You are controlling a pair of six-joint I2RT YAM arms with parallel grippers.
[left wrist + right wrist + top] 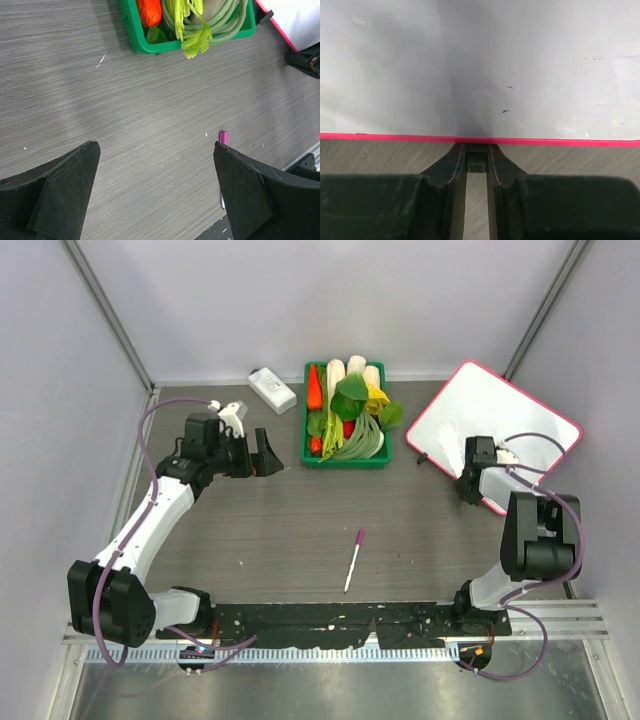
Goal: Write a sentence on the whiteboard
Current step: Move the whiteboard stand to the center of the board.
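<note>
The right gripper (477, 149) is pushing its nearly closed fingers against the pink near edge of the whiteboard (492, 418). It is pinching the small black tab at the edge. The board is lying far right on the counter (300, 525), crooked like a diamond. Its long sides seem to be running from far-left to near-right. It should be sliding slowly and turning straight, nearer the pen (354, 560). The left gripper (155, 146) is hanging wide apart.

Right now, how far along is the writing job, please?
Done: nothing written; the whiteboard shows only faint specks. In hand: the right gripper pinches the small black tab at its pink rim; the left gripper hangs open, empty. Left: pick up the marker lying on the table and write the sentence.
</note>
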